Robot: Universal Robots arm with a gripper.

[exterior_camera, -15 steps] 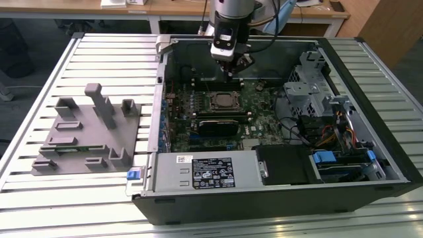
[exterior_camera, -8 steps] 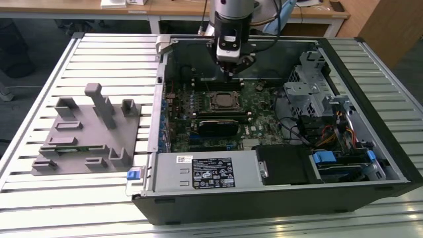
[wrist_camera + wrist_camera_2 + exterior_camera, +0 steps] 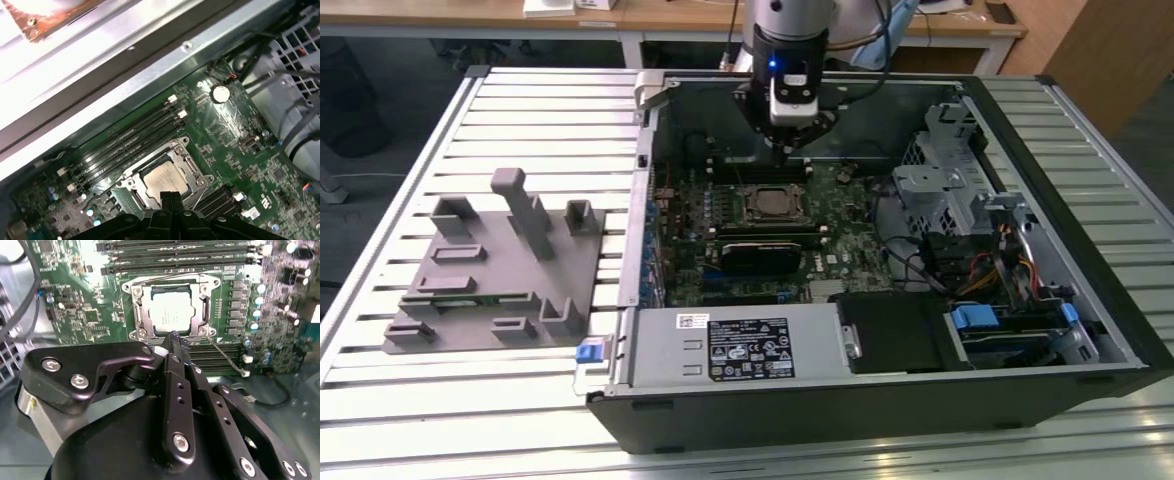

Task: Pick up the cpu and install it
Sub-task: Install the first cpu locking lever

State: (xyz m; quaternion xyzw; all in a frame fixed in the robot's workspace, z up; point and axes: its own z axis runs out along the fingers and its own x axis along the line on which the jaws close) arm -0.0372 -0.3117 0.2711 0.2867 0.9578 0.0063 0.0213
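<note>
Near the socket [image 3: 141, 315], the claw [image 3: 176, 338] hangs pinched narrow; the cpu [image 3: 170, 314] sits inside, print illegible.

Exterior view high, far off — both wrist views close, sharing the cpu [image 3: 171, 312] [image 3: 165, 180].

Room over the socket [image 3: 771, 203] is open from above, where the gripper [image 3: 783, 152] hangs, jaws closed. The case wall [image 3: 650, 200] bounds it on the exterior view's left, the drive cage [image 3: 945, 185] and cables [image 3: 983, 272] on that view's right, and the power supply [image 3: 734, 345] toward the camera.
</note>
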